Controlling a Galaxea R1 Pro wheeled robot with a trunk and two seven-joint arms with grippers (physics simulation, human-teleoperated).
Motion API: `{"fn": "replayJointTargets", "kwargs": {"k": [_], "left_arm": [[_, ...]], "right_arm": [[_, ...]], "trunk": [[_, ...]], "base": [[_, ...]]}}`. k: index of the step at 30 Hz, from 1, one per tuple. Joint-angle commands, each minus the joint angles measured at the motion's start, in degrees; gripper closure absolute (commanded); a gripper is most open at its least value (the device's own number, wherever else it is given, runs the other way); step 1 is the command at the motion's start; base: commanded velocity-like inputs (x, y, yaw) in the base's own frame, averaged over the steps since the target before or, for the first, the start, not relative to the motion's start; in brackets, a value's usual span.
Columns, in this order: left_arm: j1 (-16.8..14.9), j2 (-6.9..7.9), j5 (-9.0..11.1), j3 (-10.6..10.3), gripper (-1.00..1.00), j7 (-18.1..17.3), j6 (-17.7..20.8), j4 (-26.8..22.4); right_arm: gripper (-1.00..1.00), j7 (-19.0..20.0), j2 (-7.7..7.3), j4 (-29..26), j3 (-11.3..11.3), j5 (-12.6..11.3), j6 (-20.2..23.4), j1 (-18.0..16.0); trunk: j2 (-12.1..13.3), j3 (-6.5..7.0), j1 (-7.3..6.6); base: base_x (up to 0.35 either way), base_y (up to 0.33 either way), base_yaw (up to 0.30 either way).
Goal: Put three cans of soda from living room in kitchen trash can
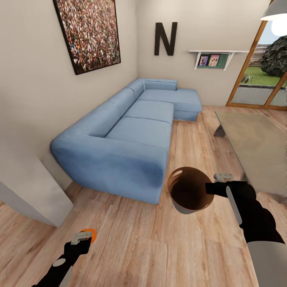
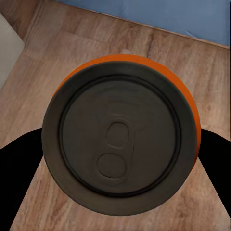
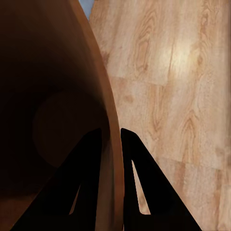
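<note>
The left end effector [image 1: 84, 237] is gripping an orange soda can [image 1: 91, 235] low over the wood floor [image 1: 159, 247]; the right end effector [image 1: 218, 184] is pinching the trash can [image 1: 189, 194] rim, mouth open upward, ahead and to the can's right.

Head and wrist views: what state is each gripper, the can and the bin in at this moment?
Left gripper: shut on the orange soda can.
Orange soda can: held, above the wood floor, top unopened.
Right gripper: shut on the bin's rim, one finger inside, one outside.
Trash can: held upright, opening upward, nothing visible inside.
</note>
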Motion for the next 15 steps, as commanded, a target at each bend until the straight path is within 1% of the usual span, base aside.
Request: {"fn": "replayJointTargets", "kwargs": {"k": [1,7,12,15], "left_arm": [[0.00,0.00,-0.01,0.00,1.00,0.02,0.00,0.01],[0.00,0.00,-0.01,0.00,1.00,0.02,-0.02,0.01],[0.00,0.00,-0.01,0.00,1.00,0.02,-1.79,0.09],[0.00,0.00,-0.01,0.00,1.00,0.02,-2.18,0.14]], "right_arm": [[1.00,0.21,0.01,-0.01,-0.01,-0.79,0.05,-0.01],[1.00,0.25,0.03,0.02,-0.01,-0.79,0.05,0.01],[1.00,0.25,0.07,0.02,0.03,-0.79,0.04,0.02],[1.00,0.26,0.07,0.02,0.06,-0.79,0.05,0.02]], "trunk": [[0.42,0.29,-0.23],[2.82,1.92,-1.55],[4.83,3.28,-2.65],[6.03,4.10,-3.31]], "base": [[0.000,0.000,-0.064],[0.000,0.000,-0.064],[0.000,0.000,-0.064],[0.000,0.000,-0.042]]}}
